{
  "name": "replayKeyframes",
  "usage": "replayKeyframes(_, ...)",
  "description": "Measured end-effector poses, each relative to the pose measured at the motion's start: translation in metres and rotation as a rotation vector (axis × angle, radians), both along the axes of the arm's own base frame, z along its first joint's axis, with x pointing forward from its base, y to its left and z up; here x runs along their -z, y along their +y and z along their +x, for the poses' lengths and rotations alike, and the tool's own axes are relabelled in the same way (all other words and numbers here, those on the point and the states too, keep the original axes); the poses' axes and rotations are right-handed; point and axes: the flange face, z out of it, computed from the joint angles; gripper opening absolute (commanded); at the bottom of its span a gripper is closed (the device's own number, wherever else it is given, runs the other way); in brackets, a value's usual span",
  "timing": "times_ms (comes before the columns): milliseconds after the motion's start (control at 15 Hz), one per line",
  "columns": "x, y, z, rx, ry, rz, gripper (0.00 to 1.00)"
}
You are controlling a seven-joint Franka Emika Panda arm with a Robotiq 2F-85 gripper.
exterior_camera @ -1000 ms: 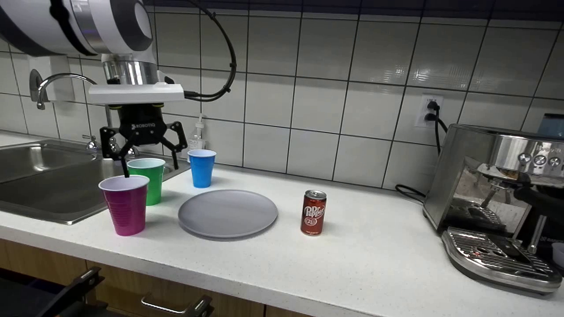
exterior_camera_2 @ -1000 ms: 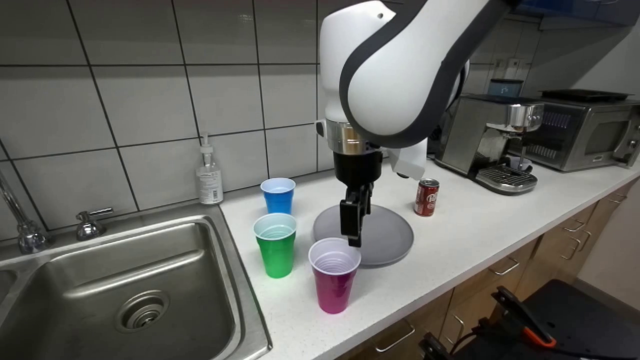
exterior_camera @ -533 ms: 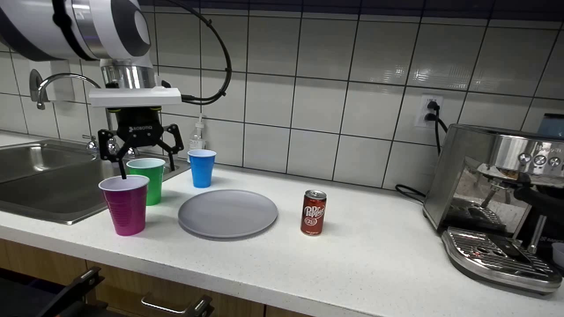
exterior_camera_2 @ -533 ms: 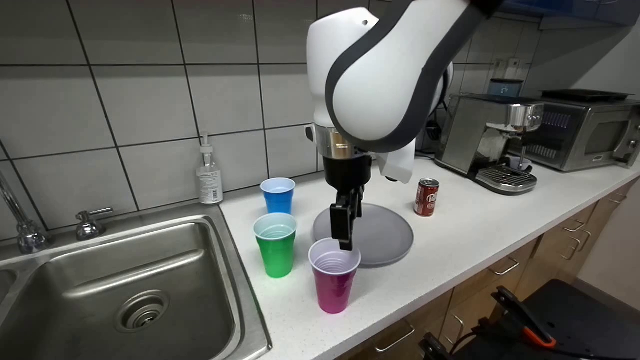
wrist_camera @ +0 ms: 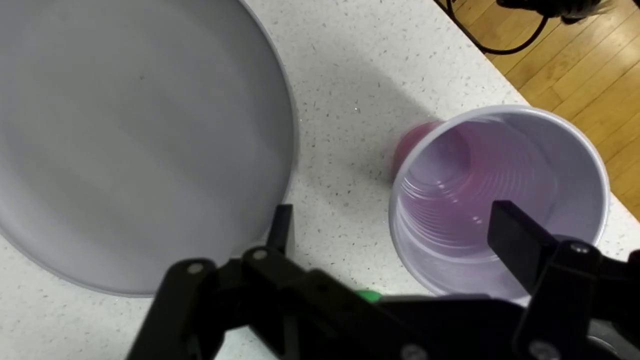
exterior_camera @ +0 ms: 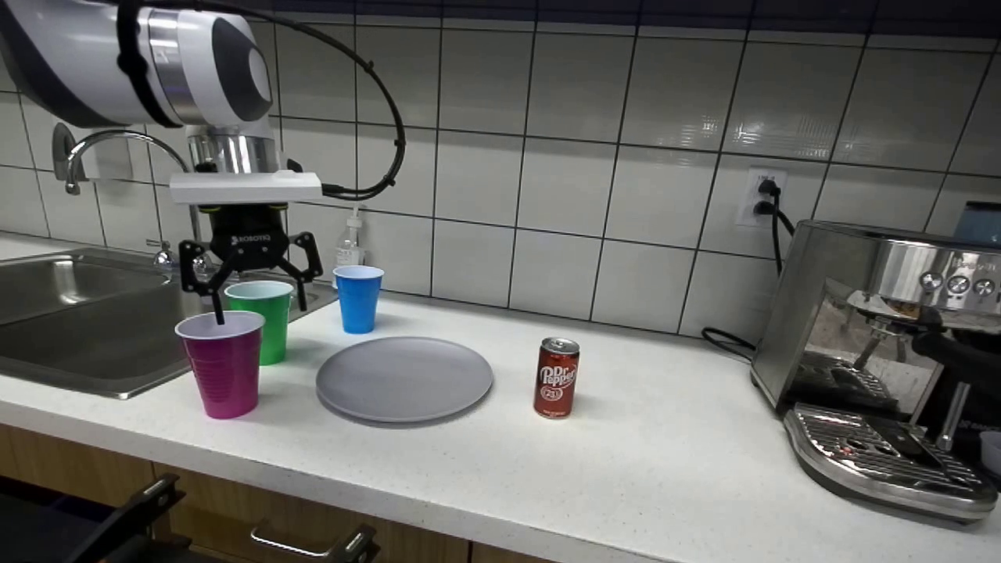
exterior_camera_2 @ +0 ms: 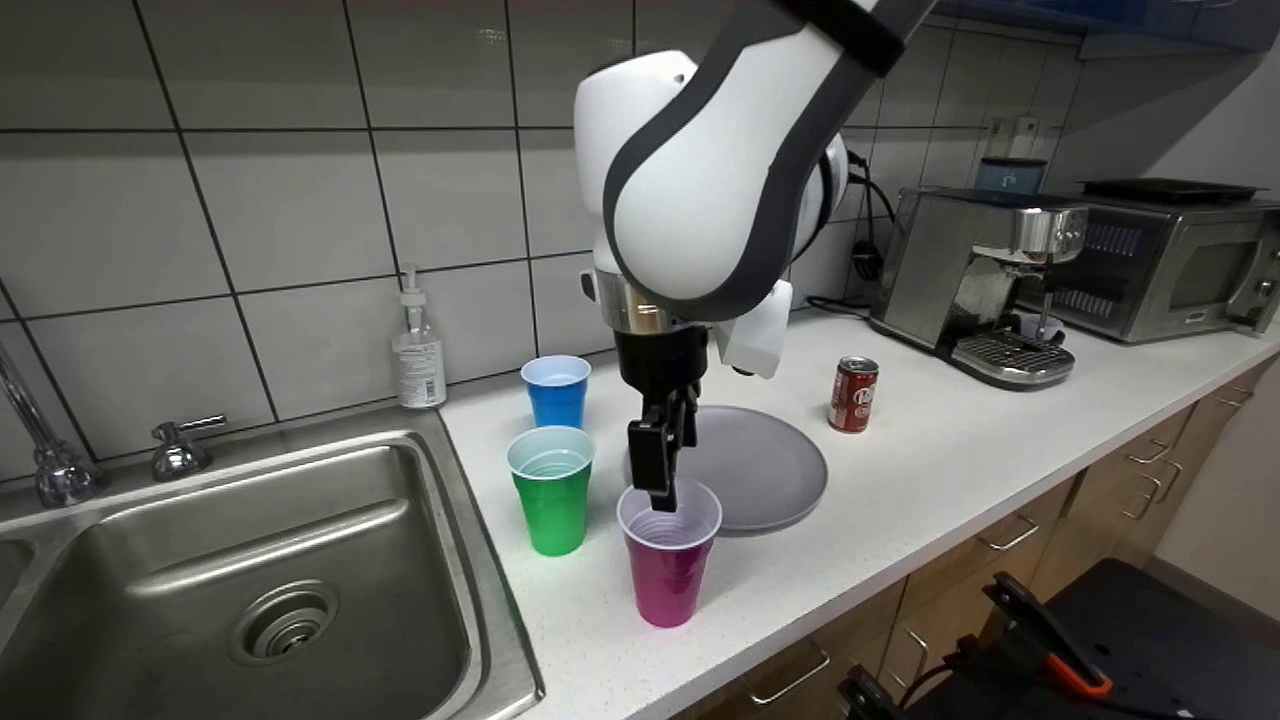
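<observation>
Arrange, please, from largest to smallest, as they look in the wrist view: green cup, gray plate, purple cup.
1. Gray plate, partly out of picture
2. Purple cup
3. Green cup, only a sliver visible

**Speckled white counter** [exterior_camera: 649,461]

A purple cup [exterior_camera: 227,374], green cup [exterior_camera_2: 555,508] and blue cup [exterior_camera: 359,305] stand upright from near the front edge to the back — a plate [exterior_camera: 404,379] flat beside them, then an upright can [exterior_camera: 557,381], coffee machine [exterior_camera_2: 935,270] and oven [exterior_camera_2: 1180,265].

Magenta cup [exterior_camera: 227,375], lilac inside; black fingers [wrist_camera: 520,242]; green cup [exterior_camera_2: 555,508]; blue cup [exterior_camera: 359,305]; grey plate [exterior_camera: 404,381]; speckled white counter [exterior_camera: 665,461]
</observation>
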Motion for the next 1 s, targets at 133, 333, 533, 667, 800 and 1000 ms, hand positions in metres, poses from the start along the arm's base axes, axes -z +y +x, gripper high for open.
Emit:
replayKeyframes(133,0.007,0.002,0.005,0.000,0.012,0.001,1.00)
replayKeyframes(333,0.017,0.004,0.011,0.002,0.030,0.000,1.00)
replayKeyframes(533,0.025,0.003,0.013,0.006,0.046,-0.001,0.72)
replayKeyframes(667,0.028,0.003,0.013,0.008,0.052,-0.002,0.58)
replayKeyframes(800,0.029,0.003,0.013,0.008,0.053,-0.002,0.42)
replayKeyframes(1000,0.029,0.002,0.013,0.009,0.053,-0.002,0.18)
